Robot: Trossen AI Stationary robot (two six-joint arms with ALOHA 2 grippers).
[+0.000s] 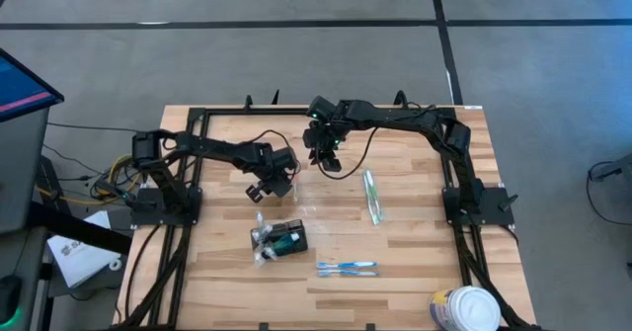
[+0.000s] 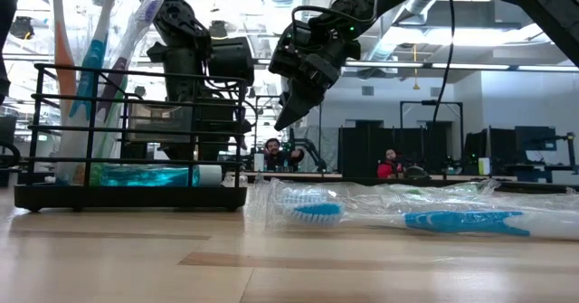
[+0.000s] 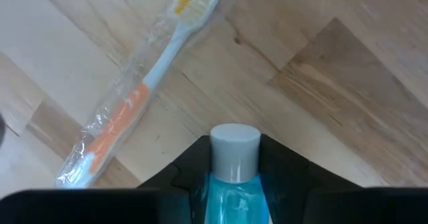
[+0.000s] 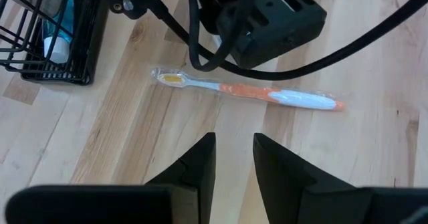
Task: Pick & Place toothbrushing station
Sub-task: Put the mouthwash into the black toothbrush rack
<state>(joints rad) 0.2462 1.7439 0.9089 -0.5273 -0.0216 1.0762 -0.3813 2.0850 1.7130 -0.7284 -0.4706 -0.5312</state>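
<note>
The toothbrushing station (image 1: 281,237) is a black wire rack (image 2: 136,131) standing on the table's middle front. It holds upright toothbrushes and a lying blue tube (image 2: 145,175). My left gripper (image 1: 265,187) hangs just beyond the rack, pointing down, shut on another blue tube with a grey cap (image 3: 235,147). Under it an orange wrapped toothbrush (image 4: 254,91) lies flat on the wood. My right gripper (image 4: 234,147) hovers farther back (image 1: 329,161), open by a narrow gap with nothing in it. My left gripper has the blue tube's grey cap between its two fingertips. The fingers come from above, pointing down, and the cap's end sticks out past them toward the table. The tube is down at the wood.
Two blue wrapped toothbrushes (image 1: 346,267) lie near the front edge, right of the rack. A green wrapped one (image 1: 372,195) lies toward the right. A white round tub (image 1: 464,309) stands at the front right corner. People sit in the room beyond (image 2: 271,151).
</note>
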